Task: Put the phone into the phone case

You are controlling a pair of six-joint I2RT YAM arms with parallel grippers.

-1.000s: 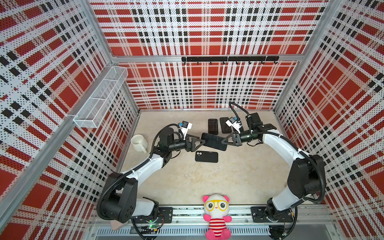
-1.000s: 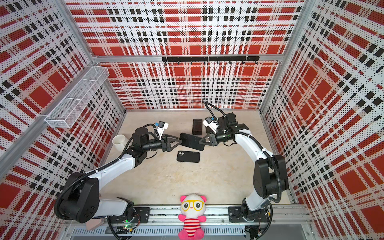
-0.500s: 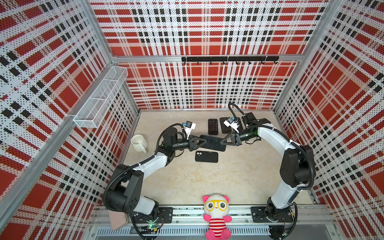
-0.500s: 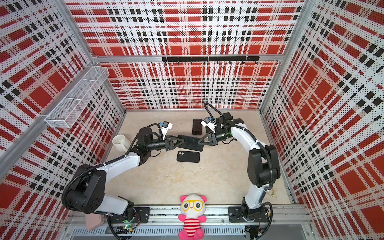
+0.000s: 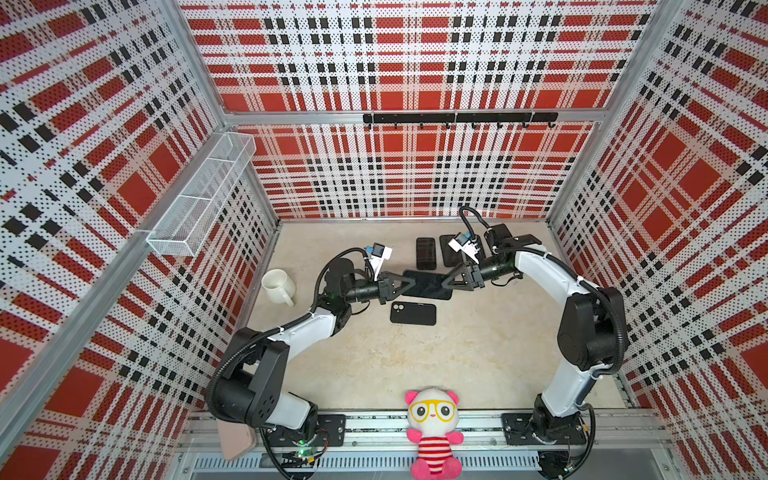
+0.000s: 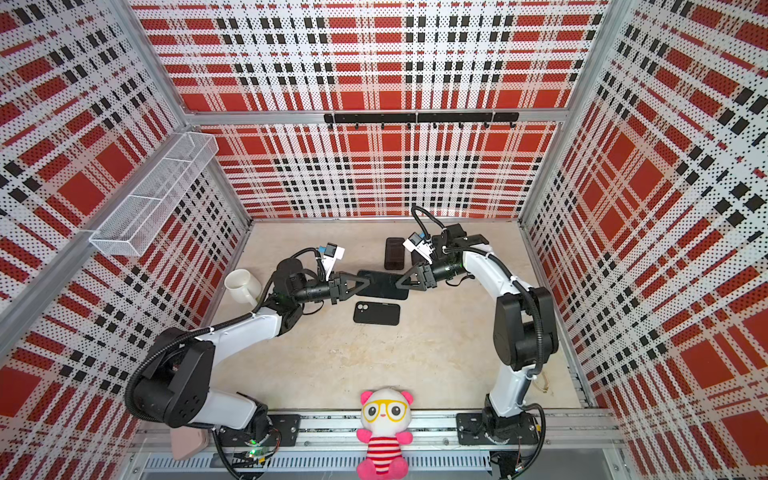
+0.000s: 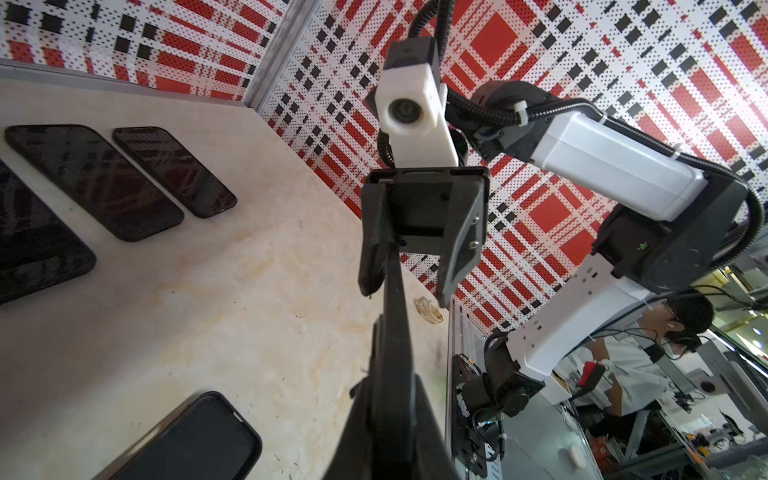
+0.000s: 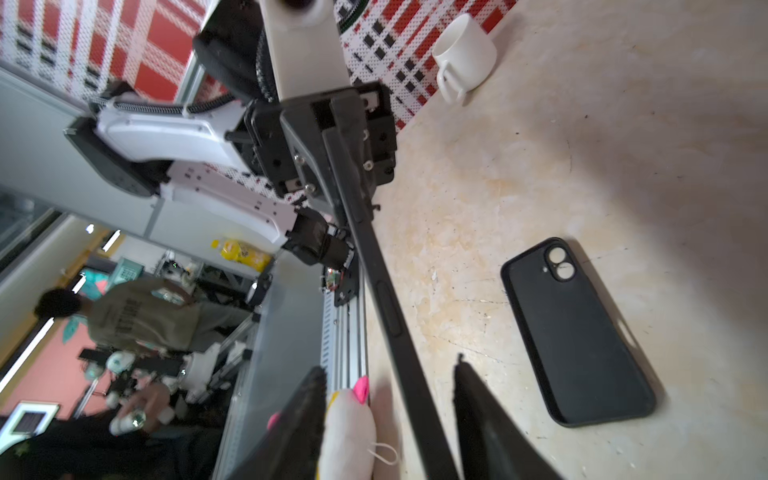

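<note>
A black phone hangs level above the table's middle. My left gripper is shut on its left end. In the left wrist view both fingers press the phone, seen edge-on, at my left gripper. My right gripper is open around the other end. In the right wrist view its fingers stand apart from the phone at my right gripper. The empty black phone case lies flat on the table just in front, camera hole to the left.
Three other black phones lie at the back of the table, near the right wrist. A white mug stands at the left wall. A plush toy sits on the front rail. A wire basket hangs on the left wall.
My left gripper has closed on the phone's left end. My right gripper, shut on the phone before, has opened and let go. The phone stays where it was.
</note>
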